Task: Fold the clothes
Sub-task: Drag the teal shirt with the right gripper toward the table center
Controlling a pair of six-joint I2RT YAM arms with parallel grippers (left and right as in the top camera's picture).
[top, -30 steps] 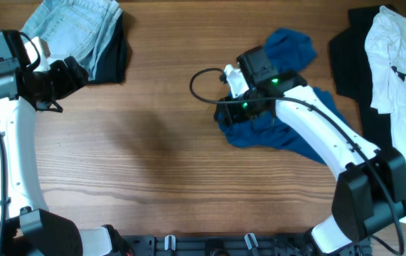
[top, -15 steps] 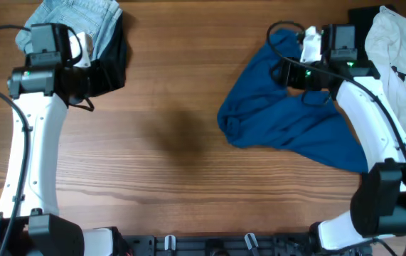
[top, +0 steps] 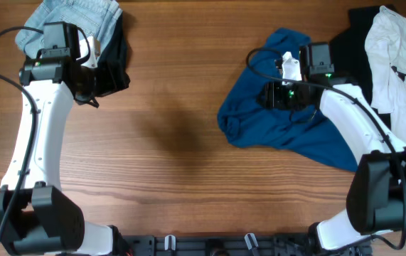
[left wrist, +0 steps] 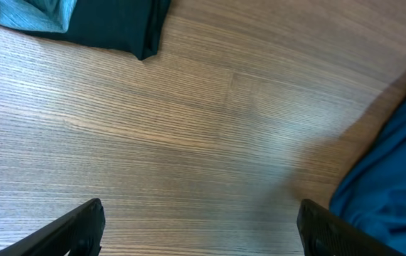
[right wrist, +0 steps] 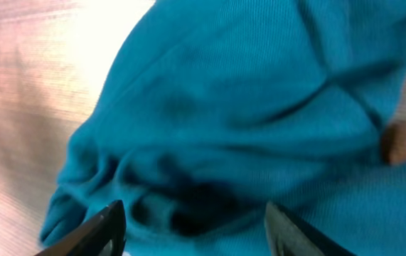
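1. We see the blue shirt lying crumpled right of the table's centre, with no fold made.
2. Our right gripper hovers over it, jaws apart, pinching nothing.
3. Our left gripper gapes empty above bare wood.
4. The denim and white tee wait at the far corners.
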